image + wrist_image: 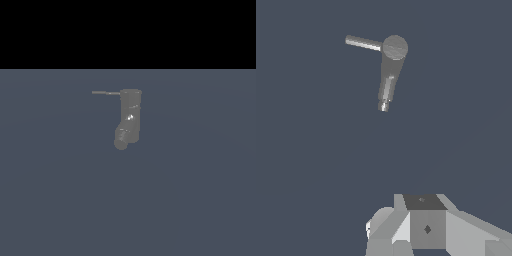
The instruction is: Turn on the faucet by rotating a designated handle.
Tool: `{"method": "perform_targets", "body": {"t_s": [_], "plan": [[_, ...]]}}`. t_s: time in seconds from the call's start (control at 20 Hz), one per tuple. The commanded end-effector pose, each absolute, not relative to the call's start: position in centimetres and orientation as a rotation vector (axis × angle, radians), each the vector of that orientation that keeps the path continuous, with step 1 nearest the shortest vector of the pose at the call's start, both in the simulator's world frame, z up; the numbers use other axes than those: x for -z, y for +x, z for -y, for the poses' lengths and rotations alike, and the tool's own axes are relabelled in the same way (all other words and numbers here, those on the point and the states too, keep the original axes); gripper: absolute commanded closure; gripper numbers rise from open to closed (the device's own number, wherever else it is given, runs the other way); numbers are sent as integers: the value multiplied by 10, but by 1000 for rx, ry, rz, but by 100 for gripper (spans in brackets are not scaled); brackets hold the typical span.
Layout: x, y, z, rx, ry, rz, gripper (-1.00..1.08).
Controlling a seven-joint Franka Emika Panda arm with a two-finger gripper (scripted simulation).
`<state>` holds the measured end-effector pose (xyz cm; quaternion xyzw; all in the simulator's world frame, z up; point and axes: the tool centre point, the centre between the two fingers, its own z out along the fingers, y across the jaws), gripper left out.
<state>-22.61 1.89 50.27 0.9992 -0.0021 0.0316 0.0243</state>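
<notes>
The gripper [426, 227] body fills the near edge of the wrist view; its fingers are out of sight, so I cannot tell whether they are released or clenched. Well apart from it, out ahead on the blue-grey tabletop [200, 200], stands one faucet [130, 112], an upright grey cylinder with one stubby spout [121, 139]. One thin handle [105, 93] sticks sideways from its top.

Only the tool [426, 227] base shows; fingers unseen.
</notes>
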Motion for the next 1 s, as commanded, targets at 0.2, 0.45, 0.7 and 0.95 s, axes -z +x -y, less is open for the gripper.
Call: {"method": "perform_targets", "body": {"t_s": [0.2,0.45,0.7,0.95], "plan": [[-501,-205,-22,-90,3118,126,108],[-498,-180,-26,-77,3140,278,108],[-491,-148,-32,-53,3151,477,108],[-480,-115,-37,-24,3140,686,108]]}}
